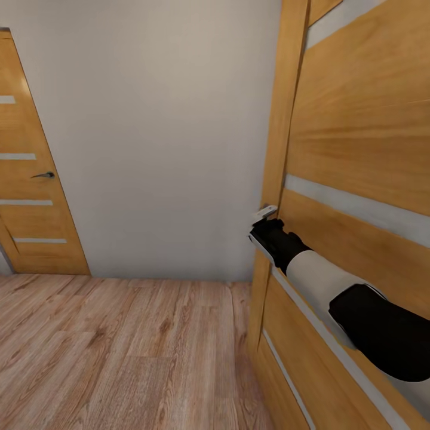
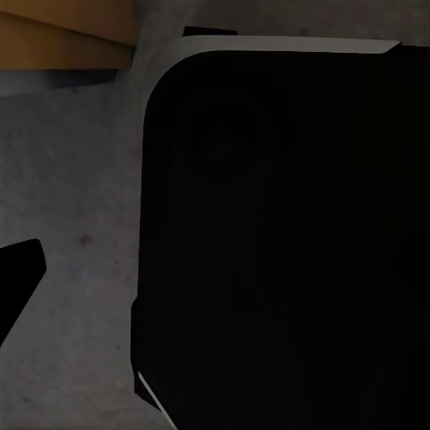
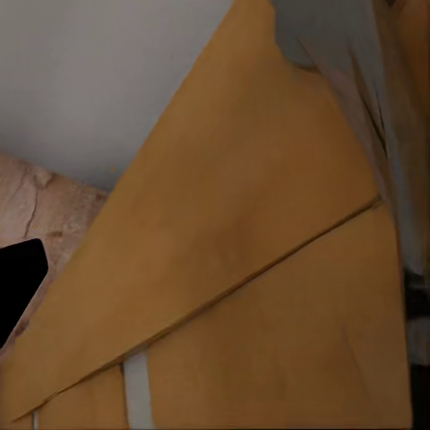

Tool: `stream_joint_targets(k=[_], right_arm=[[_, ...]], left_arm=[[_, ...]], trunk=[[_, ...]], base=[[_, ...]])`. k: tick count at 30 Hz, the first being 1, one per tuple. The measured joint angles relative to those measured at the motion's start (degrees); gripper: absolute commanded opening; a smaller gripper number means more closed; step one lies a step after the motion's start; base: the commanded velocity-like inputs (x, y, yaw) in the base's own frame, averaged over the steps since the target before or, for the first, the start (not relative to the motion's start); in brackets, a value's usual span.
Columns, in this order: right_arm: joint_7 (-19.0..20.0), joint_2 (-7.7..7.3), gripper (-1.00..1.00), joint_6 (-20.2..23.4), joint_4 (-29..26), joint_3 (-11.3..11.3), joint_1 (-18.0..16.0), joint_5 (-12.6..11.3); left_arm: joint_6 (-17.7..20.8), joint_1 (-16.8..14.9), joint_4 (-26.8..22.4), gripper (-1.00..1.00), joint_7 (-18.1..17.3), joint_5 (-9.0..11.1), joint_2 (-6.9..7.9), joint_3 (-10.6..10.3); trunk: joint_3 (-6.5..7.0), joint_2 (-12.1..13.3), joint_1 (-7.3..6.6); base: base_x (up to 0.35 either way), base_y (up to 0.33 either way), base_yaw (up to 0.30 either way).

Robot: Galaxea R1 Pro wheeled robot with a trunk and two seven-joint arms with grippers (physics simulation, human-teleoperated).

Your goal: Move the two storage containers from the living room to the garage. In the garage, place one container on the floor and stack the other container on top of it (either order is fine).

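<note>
Honey-coloured wood fills the right side of the head view: a door (image 1: 358, 149) with pale horizontal inset strips stands close to the robot, its frame edge (image 1: 278, 149) running from the top of the picture down to the floor. The right arm (image 1: 334, 292), white with black joints, reaches along this door's face, and the right gripper (image 1: 266, 224) sits at the door's edge, right by a small silvery latch piece (image 1: 263, 213). How wide its fingers stand, or whether they grip anything, cannot be told. The right wrist view shows that same door surface (image 3: 260, 269) very near, with a strip of grey-white wall and a patch of plank floor beside it.

A plain grey-white wall (image 1: 161, 131) lies ahead. At the far left is a second wooden door (image 1: 30, 203) of the same make, shut, with a dark lever handle (image 1: 44, 175). Light wood plank flooring (image 1: 119, 352) covers the ground.

The left wrist view shows a large black rounded body (image 2: 278, 242) of the robot over a mottled grey surface (image 2: 81, 251); the left claw's opening cannot be judged there.
</note>
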Motion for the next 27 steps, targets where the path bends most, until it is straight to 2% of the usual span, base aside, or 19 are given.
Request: stream_joint_targets(k=[3, 6, 8, 13, 16, 17, 27], right_arm=[[-0.04, -0.85, 1.00, -0.01, 0.01, -0.02, 0.01, -0.14], [0.03, -2.52, 1.00, -0.18, -0.02, -0.02, 0.00, -0.71], [-0.16, -3.57, 1.00, 0.26, 0.04, -0.13, 0.00, 0.46], [-0.04, -4.24, 1.00, 0.11, -0.02, -0.13, 0.00, -0.01], [0.00, -5.59, 1.00, -0.05, -0.01, -0.22, 0.00, -0.61], [-0.17, -5.89, 1.00, 0.17, 0.08, -0.35, -0.01, 0.09], [-0.10, -7.09, 1.00, 0.31, 0.02, -0.31, -0.01, -0.19]], left_arm=[[0.00, 0.00, 0.00, 1.00, 0.00, 0.00, -0.01, 0.00], [0.00, -0.01, 0.01, 1.00, 0.00, 0.00, -0.01, -0.01], [0.00, 0.01, -0.01, 1.00, 0.00, 0.00, 0.01, 0.01], [0.00, 0.00, 0.01, 1.00, 0.00, 0.00, 0.00, 0.00], [0.00, -0.01, 0.01, 1.00, 0.00, 0.00, 0.01, 0.00], [0.00, 0.01, -0.01, 1.00, 0.00, 0.00, 0.01, 0.01], [0.00, 0.00, 0.00, 1.00, 0.00, 0.00, -0.01, 0.00]], trunk=[[0.00, 0.00, 0.00], [0.00, 0.00, 0.00], [0.00, 0.00, 0.00], [0.00, 0.00, 0.00], [0.00, 0.00, 0.00], [0.00, 0.00, 0.00], [0.00, 0.00, 0.00]], base=[[0.000, 0.000, 0.000], [0.000, 0.000, 0.000], [0.000, 0.000, 0.000], [0.000, 0.000, 0.000], [0.000, 0.000, 0.000], [0.000, 0.000, 0.000], [0.000, 0.000, 0.000]])
